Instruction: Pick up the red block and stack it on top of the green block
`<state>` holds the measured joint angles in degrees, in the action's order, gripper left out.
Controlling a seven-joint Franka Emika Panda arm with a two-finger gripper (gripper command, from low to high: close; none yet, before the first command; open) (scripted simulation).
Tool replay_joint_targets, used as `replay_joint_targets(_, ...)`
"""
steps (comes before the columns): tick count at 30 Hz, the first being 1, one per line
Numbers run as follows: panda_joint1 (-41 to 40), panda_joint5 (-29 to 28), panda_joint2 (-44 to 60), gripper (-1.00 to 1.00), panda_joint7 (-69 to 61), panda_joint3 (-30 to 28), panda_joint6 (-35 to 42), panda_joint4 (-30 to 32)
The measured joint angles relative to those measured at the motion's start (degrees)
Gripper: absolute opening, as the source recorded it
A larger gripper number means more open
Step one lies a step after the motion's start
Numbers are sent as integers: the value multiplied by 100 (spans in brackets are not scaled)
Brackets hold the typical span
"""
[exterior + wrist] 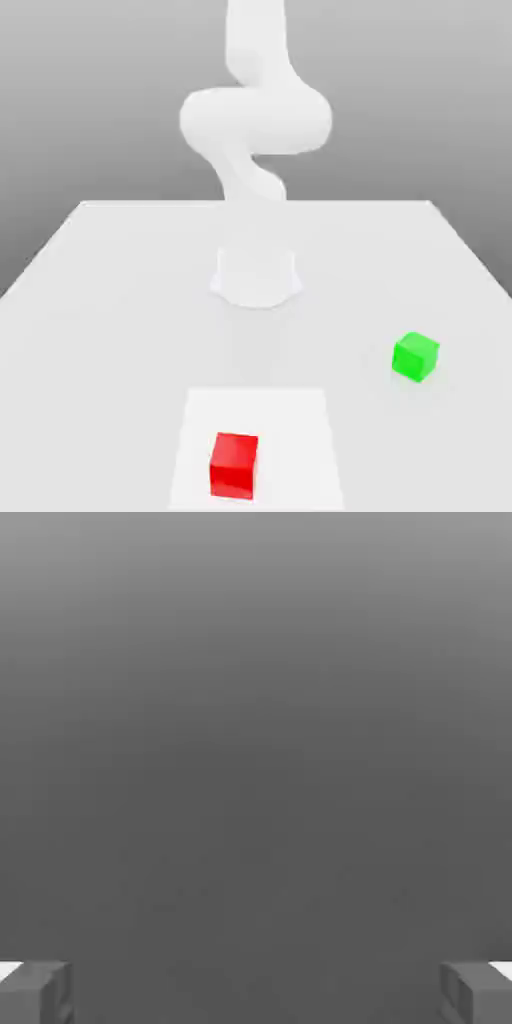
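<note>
From my remote seat, the biggest thing before me was the white table (120,290), which spread across the whole lower half of the exterior view under a plain grey backdrop. Next in size came the white arm (255,120), which rose from its round base (256,278) at the centre of the frame, curled through a thick bend in the upper middle and ran out past the top edge.

A paler square patch (300,430) lay on the table at the bottom centre. The red block (234,465) sat on that patch, toward its lower left part, close to the bottom edge of the frame. The green block (415,356) rested on the bare table at the right of the exterior view, a little above the red one and well apart from it. Both cubes sat flat, and nothing touched either.

In the hand view I saw the gripper (256,992) with its two grey fingers (35,992) standing far apart at the lower corners, nothing between them, against an even grey background.
</note>
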<state>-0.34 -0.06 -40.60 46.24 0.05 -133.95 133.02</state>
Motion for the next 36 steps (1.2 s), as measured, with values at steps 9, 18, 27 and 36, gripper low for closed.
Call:
replay_joint_targets(9,-103,-28,1905,0,150,-2,-791,451)
replay_joint_targets(18,-182,-27,3775,0,277,-36,-1568,894)
replay_joint_targets(27,-240,30,5644,0,323,-34,-2604,1102)
replay_joint_targets(36,-257,18,6076,-100,335,-19,-2965,1040)
